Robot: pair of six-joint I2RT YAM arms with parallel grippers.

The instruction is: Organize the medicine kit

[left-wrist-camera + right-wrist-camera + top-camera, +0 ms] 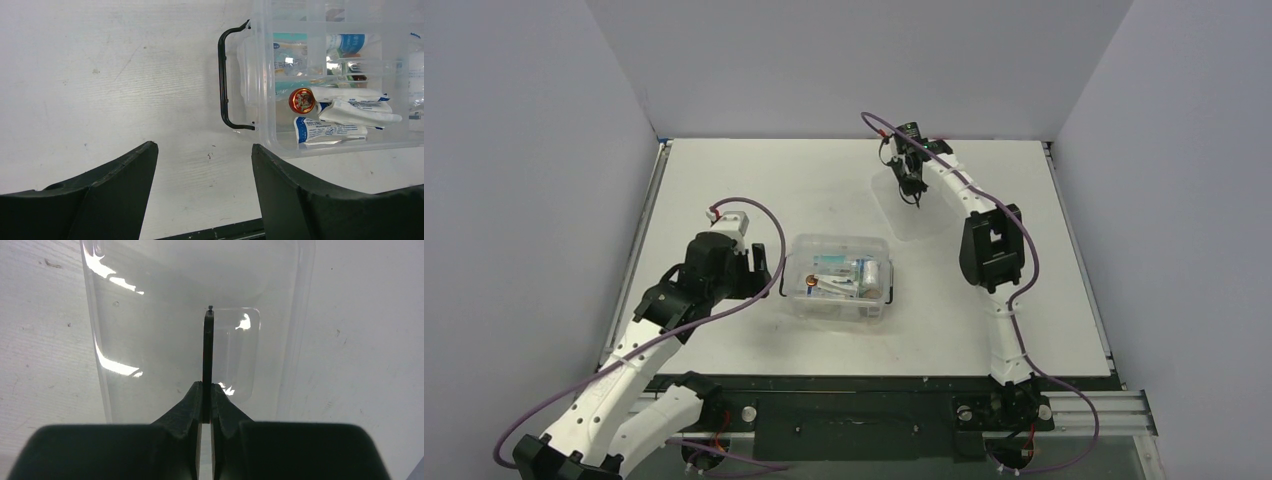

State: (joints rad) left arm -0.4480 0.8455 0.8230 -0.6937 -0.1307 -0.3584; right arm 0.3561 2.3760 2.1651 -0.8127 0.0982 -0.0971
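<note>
Jaws of the left gripper (202, 147) gape beside the medicine kit (839, 310) mid-frame; right gripper (206, 390) clamps the lid handle (207, 350), upper centre.

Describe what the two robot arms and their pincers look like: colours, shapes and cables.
The left arm and right arm have white tubular links joined by bulky black joint housings. A purple cable loops along each arm. The left pincer and right pincer each have two matte black, wedge-shaped fingers. No markings are readable.
</note>
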